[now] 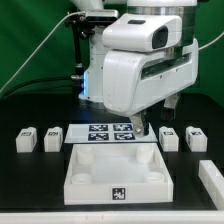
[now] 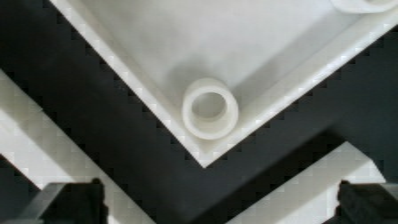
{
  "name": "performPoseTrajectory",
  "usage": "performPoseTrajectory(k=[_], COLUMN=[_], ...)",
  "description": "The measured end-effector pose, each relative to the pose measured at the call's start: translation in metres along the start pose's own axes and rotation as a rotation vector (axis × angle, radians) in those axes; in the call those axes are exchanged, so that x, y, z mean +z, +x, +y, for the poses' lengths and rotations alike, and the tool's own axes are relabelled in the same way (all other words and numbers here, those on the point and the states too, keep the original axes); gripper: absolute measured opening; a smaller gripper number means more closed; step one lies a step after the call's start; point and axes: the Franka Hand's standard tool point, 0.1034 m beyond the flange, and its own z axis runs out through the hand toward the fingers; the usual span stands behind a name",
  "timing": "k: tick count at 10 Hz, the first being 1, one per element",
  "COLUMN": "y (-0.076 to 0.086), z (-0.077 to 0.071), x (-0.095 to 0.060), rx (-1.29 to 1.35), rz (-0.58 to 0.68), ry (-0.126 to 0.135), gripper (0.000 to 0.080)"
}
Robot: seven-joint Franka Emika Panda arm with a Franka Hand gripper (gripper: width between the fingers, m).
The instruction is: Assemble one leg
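Several legs, small white blocks with markers, stand in a row on the black table: two at the exterior view's left (image 1: pixel 27 138) (image 1: pixel 52 136) and two at its right (image 1: pixel 168 137) (image 1: pixel 195 137). My gripper (image 1: pixel 141 128) hangs over the near right corner of the large white square panel (image 1: pixel 80 178). In the wrist view a panel corner with its round socket (image 2: pixel 210 107) lies straight below. My gripper (image 2: pixel 219 205) is open and empty, its dark fingertips (image 2: pixel 75 203) wide apart. No leg shows in the wrist view.
The marker board (image 1: pixel 110 133) lies flat just behind the panel, between the two pairs of legs. Another white block (image 1: pixel 212 178) lies at the exterior view's right edge, near the front. The arm's bulky white body hides the middle back of the table.
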Motion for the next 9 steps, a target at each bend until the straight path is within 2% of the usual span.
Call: performPoseTrajectory(k=[9], y=[-0.0021], z=[-0.0012], x=[0.0022], rx=[-0.072], rz=[-0.002], ry=[0.002], gripper=[0.065])
